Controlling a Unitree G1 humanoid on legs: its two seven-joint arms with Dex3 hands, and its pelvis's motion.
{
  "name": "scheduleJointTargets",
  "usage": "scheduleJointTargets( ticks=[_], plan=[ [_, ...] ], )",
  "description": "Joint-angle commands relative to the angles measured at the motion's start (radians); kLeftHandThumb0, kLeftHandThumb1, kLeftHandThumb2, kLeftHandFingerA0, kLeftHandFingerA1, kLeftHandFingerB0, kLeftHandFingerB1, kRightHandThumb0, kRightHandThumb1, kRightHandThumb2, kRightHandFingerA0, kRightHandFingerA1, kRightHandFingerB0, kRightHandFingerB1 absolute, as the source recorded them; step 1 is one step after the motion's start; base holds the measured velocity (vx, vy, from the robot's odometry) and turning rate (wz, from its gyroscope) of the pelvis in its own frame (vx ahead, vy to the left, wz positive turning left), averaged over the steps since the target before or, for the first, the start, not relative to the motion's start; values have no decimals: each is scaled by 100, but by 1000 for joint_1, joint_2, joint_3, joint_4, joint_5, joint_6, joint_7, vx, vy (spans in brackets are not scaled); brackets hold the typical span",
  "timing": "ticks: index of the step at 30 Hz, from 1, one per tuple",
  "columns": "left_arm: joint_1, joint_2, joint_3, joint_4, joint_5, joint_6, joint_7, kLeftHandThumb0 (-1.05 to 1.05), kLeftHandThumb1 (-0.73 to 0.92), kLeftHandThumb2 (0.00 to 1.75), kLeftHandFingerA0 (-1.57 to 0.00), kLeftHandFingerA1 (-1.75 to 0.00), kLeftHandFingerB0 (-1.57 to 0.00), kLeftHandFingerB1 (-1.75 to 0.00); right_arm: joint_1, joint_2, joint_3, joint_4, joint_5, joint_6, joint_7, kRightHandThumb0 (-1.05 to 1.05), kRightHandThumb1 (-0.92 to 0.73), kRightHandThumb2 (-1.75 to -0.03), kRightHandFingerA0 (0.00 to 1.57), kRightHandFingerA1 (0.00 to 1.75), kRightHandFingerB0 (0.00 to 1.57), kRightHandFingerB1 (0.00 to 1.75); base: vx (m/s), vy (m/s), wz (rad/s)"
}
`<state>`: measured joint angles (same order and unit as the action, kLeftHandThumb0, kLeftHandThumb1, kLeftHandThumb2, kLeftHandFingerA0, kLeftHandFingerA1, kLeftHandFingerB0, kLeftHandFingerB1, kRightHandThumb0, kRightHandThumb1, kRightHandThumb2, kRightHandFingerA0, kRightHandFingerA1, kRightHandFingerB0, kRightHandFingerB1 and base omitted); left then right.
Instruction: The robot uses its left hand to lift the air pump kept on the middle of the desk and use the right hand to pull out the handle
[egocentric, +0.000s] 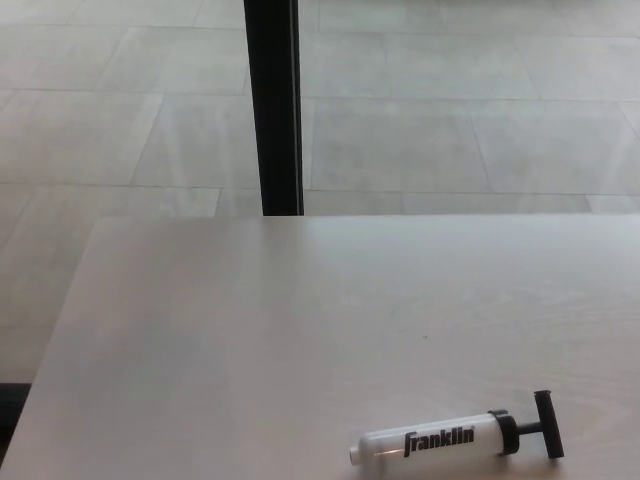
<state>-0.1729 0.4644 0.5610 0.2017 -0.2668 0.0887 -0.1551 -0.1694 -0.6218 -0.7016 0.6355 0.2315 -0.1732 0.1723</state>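
A small white air pump (432, 441) with black "Franklin" lettering lies on its side on the pale wooden desk (250, 340), near the front edge and right of centre. Its black T-shaped handle (546, 425) points to the right and stands slightly out from the black collar. The nozzle end points left. Neither of my hands shows in the head view.
A black vertical post (273, 105) stands behind the desk's far edge, left of centre. Beyond it lies a grey tiled floor (450, 120). The desk's left edge slants from the back toward the front left corner.
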Motion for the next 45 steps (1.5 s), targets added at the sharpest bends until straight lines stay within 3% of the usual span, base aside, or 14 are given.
scheduleJointTargets(
  ticks=[1, 6, 19, 20, 26, 27, 28, 33, 34, 39, 40, 43, 44, 45],
  plan=[
    [-194, -185, -459, -335, 277, 193, 144, -56, 67, 59, -43, -58, -40, -46, -91, 47, 235, -325, -101, 8, 8, -93, -85, -67, 27, 38, 24, 28, 0, 0, 0],
    [-198, -254, -668, -270, 401, 165, 108, -66, 53, 91, -50, -67, -37, -56, -73, 103, 284, -377, -76, 40, 10, -83, -85, -66, 24, 37, 24, 28, 0, 0, 0],
    [-228, -294, -942, -189, 564, 237, 114, -62, 46, 86, -51, -68, -44, -59, -59, 113, 326, -381, -51, 65, 19, -85, -84, -66, 24, 40, 24, 29, 0, 0, 0],
    [-228, -293, -949, -191, 563, 239, 116, -61, 61, 59, -53, -65, -46, -50, -62, 114, 329, -381, -49, 67, 19, -84, -83, -66, 24, 40, 23, 29, 0, 0, 0],
    [-247, -305, -1030, -168, 646, 294, 154, -68, 60, 59, -49, -70, -40, -52, -59, 124, 342, -381, -58, 50, 0, -91, -83, -66, 27, 45, 27, 29, 0, 0, 0],
    [-251, -302, -1049, -177, 665, 326, 149, -61, 47, 95, -52, -74, -27, -55, -60, 124, 345, -380, -62, 52, -8, -90, -82, -65, 30, 44, 28, 29, 0, 0, 0],
    [-253, -302, -1063, -187, 676, 357, 143, -61, 47, 95, -52, -73, -26, -55, -61, 126, 347, -383, -68, 57, -17, -94, -71, -75, 28, 47, 25, 33, 0, 0, 0],
    [-245, -347, -1116, -210, 697, 493, 148, -65, 47, 94, -50, -73, -28, -55, -60, 140, 354, -391, -64, 70, -35, -86, -82, -65, 32, 43, 30, 30, 0, 0, 0],
    [-244, -360, -1154, -208, 721, 531, 143, -70, 61, 59, -42, -67, -38, -50, -60, 149, 351, -388, -51, 67, -31, -83, -81, -65, 31, 43, 31, 30, 0, 0, 0],
    [-260, -368, -1235, -214, 786, 630, 106, -75, 65, 61, -36, -71, -34, -49, -56, 155, 355, -402, -56, 72, -40, -81, -82, -65, 31, 43, 30, 30, 0, 0, 0],
    [-264, -374, -1263, -205, 808, 649, 102, -81, 54, 90, -33, -70, -30, -56, -55, 156, 355, -401, -62, 68, -44, -83, -82, -65, 32, 43, 31, 30, 0, 0, 0],
    [-274, -385, -1308, -197, 839, 698, 91, -81, 55, 100, -33, -71, -16, -52, -53, 161, 356, -407, -70, 67, -50, -83, -83, -66, 32, 43, 31, 30, 0, 0, 0],
    [-291, -392, -1359, -181, 867, 745, 64, -83, 72, 62, -23, -72, -25, -48, -54, 164, 355, -405, -69, 62, -52, -90, -72, -76, 32, 48, 29, 34, 0, 0, 0],
    [-297, -394, -1385, -165, 890, 753, 63, -86, 72, 61, -22, -71, -25, -48, -55, 166, 353, -394, -67, 49, -48, -88, -72, -74, 32, 48, 29, 34, 0, 0, 0]
  ],
)
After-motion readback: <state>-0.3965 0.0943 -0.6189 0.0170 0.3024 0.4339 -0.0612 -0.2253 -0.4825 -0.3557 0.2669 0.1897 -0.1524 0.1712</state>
